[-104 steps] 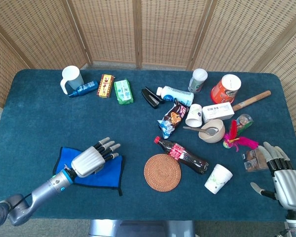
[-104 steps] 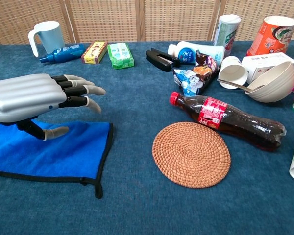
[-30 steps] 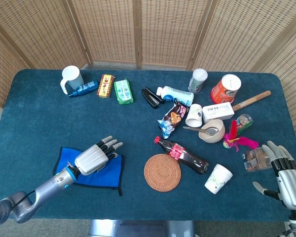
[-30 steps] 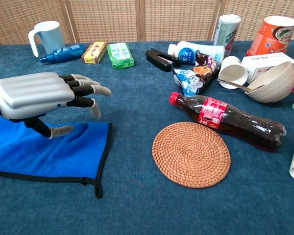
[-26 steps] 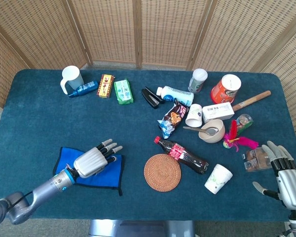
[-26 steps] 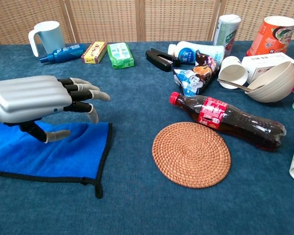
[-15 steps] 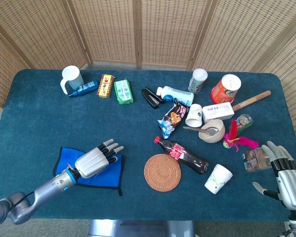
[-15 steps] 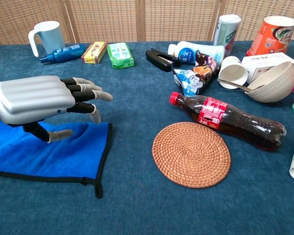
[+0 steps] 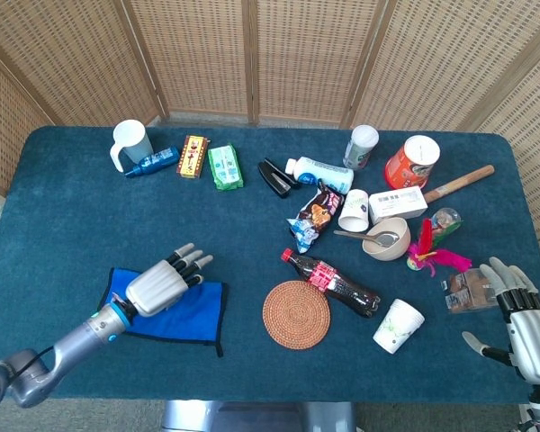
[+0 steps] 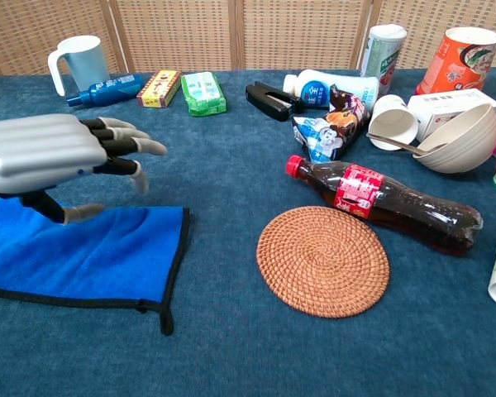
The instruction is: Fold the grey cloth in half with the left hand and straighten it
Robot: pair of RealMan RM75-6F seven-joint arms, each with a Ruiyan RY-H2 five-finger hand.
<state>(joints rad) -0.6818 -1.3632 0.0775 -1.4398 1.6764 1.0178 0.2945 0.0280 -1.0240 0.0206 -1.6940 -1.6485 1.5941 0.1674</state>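
- The cloth (image 10: 87, 252) (blue with a black hem, whatever the task calls it) lies flat on the table (image 9: 63, 207), well to the left of the round woven mat (image 9: 296, 314).
- It reads as a rectangle with a slight rumple near its far edge; a short black tag sticks out at the corner nearest the mat.
- The left hand (image 10: 45, 153) hangs above the cloth's far-left part, palm down, fingers spread and lightly curled, holding nothing.
- In the chest view its thumb (image 10: 74, 212) points down toward the cloth's far edge; whether it touches the fabric cannot be told.
- In the head view the fingertips (image 9: 191, 262) reach past the cloth's far edge, on the side away from the mat's near rim, over bare table.
- The cloth's right half, the part closer to the mat, lies uncovered by the hand.
- The right hand (image 9: 522, 324) sits far to the right of the mat, at the table's edge, fingers apart and empty, next to a small brown packet (image 9: 463, 291).
- A cola bottle (image 9: 331, 282) lies on its side just beside the mat, on its far right.
- A paper cup (image 9: 398, 326) lies tipped over to the right of the mat.
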